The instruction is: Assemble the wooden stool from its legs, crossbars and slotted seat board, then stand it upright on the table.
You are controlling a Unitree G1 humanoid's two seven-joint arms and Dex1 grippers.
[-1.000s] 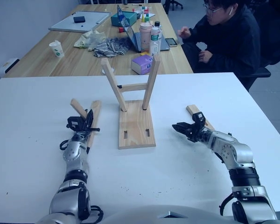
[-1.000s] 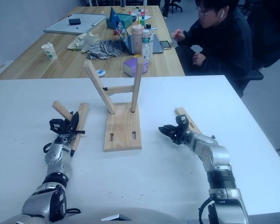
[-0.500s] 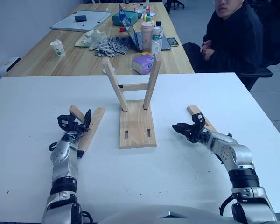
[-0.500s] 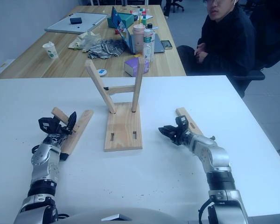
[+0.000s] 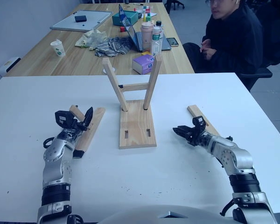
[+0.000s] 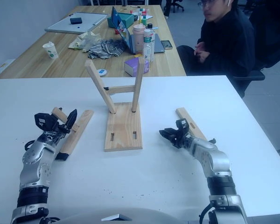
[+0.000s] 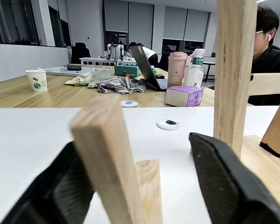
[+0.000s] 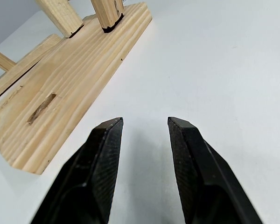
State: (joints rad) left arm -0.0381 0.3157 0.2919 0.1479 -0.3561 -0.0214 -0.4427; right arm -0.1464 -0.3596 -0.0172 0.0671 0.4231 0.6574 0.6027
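Here, a half-built stool, both claws spread.
The slotted seat board [image 5: 137, 125] lies flat on the table [image 5: 186, 93], with two legs [image 5: 114, 84] and a crossbar [image 5: 134, 87] standing at its 12 o'clock end. At its 9 o'clock the left gripper [image 5: 75, 119] straddles a loose leg's crossbar [image 5: 87, 127]. At 3 o'clock the right gripper [image 5: 185, 132] gapes empty, near another leg [image 5: 199, 116].

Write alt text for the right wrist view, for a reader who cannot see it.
The right gripper, its two black fingers open and empty, hangs over the white table. Beyond it lies the slotted seat board, flat on the table, with two legs standing in its far end and one empty slot nearer.
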